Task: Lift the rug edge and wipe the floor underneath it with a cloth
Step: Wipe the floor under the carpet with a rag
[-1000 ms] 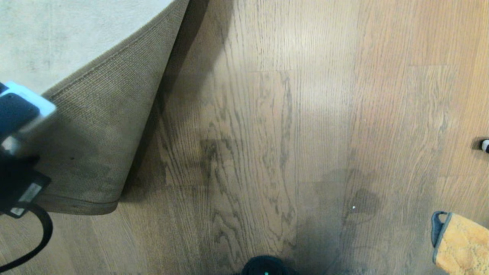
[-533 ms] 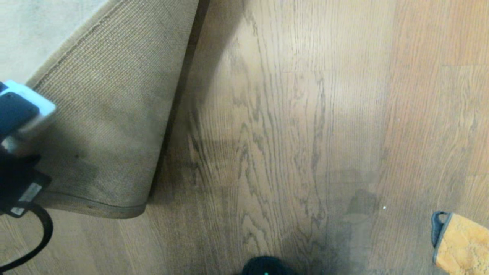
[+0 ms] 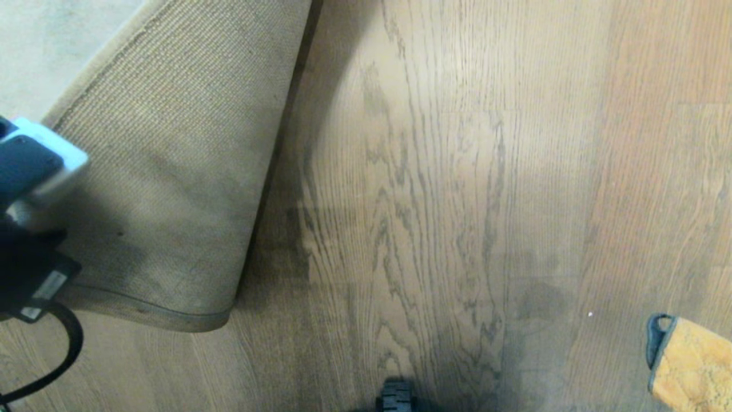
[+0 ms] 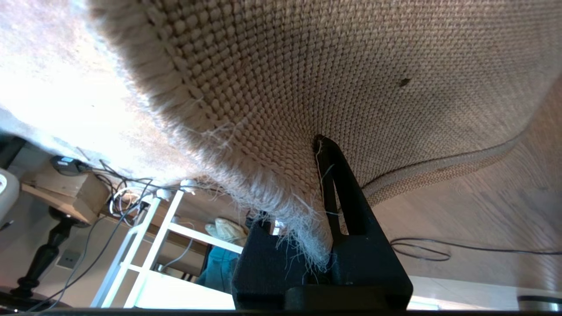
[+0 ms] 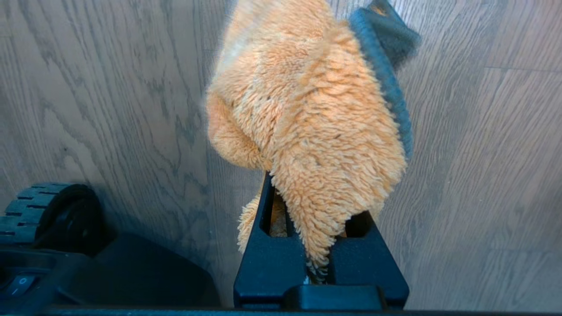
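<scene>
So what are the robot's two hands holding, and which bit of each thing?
The left gripper pinches the rug edge at its frayed border, folding it back. The right gripper grips the orange cloth by one bunched end.

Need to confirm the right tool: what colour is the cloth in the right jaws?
Fluffy orange cloth with a dark blue-grey edge trim; right wrist view shows it best.

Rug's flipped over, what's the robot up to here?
The left gripper is shut on the rug edge, holding the corner folded back so the beige woven backing faces up and the wood-grain floor is exposed. The right gripper is shut on a fluffy orange cloth, hanging above the floor at the robot's right. The cloth is not on the exposed patch yet.
</scene>
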Robot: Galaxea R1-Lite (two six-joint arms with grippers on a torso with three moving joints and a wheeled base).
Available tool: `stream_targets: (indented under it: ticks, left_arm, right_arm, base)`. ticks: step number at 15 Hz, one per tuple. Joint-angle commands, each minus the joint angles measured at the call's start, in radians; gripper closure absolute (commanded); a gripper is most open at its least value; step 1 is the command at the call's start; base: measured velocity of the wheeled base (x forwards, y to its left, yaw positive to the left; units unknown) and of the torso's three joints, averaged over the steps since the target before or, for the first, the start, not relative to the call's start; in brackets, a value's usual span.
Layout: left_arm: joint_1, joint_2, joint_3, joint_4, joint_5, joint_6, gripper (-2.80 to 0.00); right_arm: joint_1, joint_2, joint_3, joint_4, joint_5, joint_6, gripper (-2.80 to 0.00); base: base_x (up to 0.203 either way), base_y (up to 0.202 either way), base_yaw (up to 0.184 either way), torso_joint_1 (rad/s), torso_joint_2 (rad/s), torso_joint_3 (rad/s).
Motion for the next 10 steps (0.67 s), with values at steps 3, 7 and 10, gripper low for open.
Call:
stream_targets:
  ticks: [3,7,10]
  left_arm:
    - [0.006,0.098,-0.057,0.002,-0.071,0.001,0.00]
    - [0.005,0.223,-0.167,0.005,-0.167,-0.008,0.00]
    - [-0.001,0.310,-0.269,0.018,-0.204,-0.018,0.00]
  right_arm:
    - [0.000,0.001,0.000,0.000,0.001,-0.001,0.00]
    - [0.000,0.001,0.000,0.000,0.001,-0.001,0.00]
    - [0.000,0.001,0.000,0.000,0.001,-0.001,0.00]
  base:
    - [0.000,0.000,0.000,0.000,0.00,0.000]
    - [0.000,0.000,0.000,0.000,0.00,0.000]
    - [0.000,0.000,0.000,0.000,0.00,0.000]
